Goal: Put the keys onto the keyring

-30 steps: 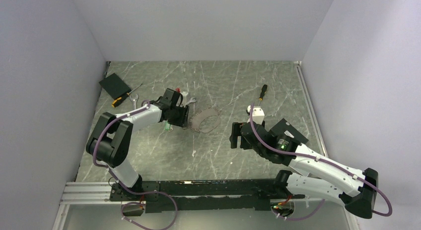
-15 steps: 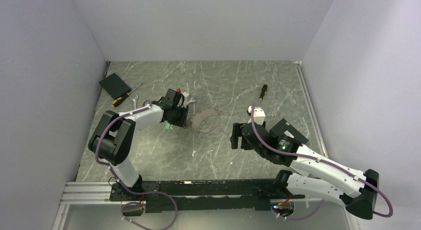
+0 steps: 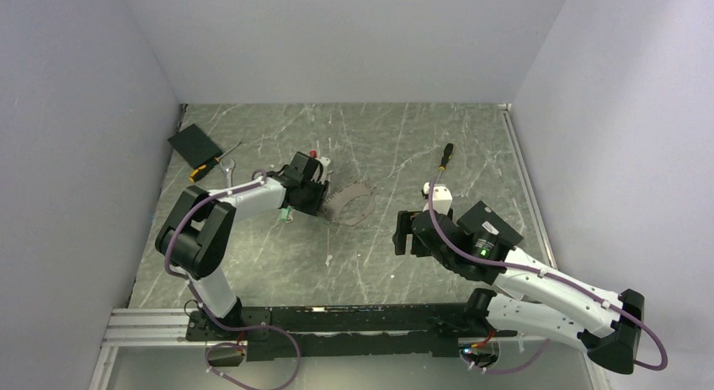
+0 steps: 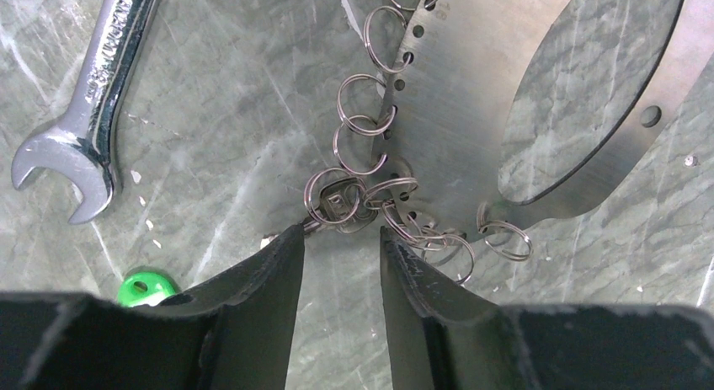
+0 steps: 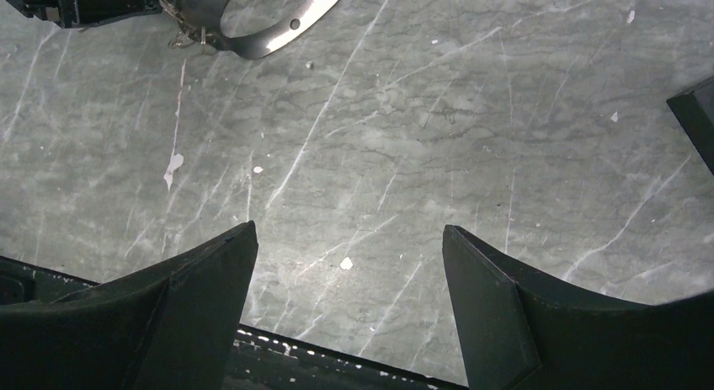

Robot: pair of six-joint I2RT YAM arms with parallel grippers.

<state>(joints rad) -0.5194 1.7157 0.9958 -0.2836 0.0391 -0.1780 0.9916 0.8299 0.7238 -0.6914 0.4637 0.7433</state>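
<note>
The left gripper (image 4: 341,238) has slid right to the keyring's (image 4: 471,87) left edge, jaws narrowly apart and gripping nothing. The silver key (image 4: 337,206) lies at its tips among the rings (image 4: 362,141), probably ready for threading. The green key (image 4: 145,287) waits further left. The right gripper (image 5: 345,238) hangs wide open and empty.

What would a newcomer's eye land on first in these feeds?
The flat metal keyring, its edge hung with small split rings, lies just ahead of the left gripper. A green key lies beside that gripper, with a wrench beyond. The right gripper hangs open over the table.
</note>
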